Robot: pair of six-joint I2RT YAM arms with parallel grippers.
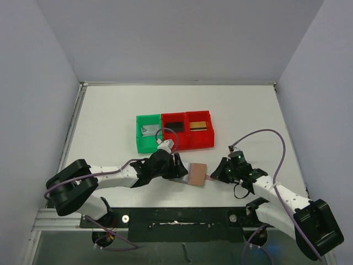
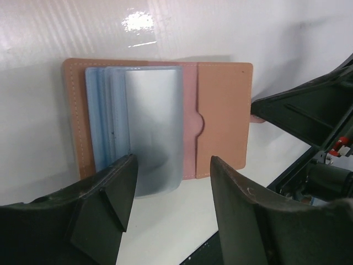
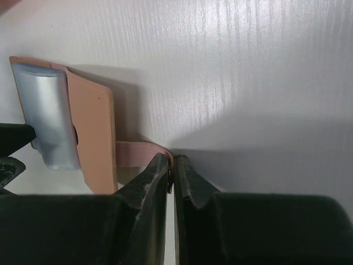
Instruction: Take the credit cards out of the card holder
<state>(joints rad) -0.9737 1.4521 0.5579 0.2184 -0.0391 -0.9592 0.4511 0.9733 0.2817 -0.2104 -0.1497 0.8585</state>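
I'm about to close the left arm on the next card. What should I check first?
1. The card holder lies open: ok.
2. The right gripper is shut on the strap tab: ok.
3. The silver-grey card sticks out past the holder's edge: ok.
4. The left gripper is open, jaws either side of that card: ok.
5. Jaws low enough to pinch it: cannot tell.
6. Room in the green bin, which already holds a silver card: cannot tell.
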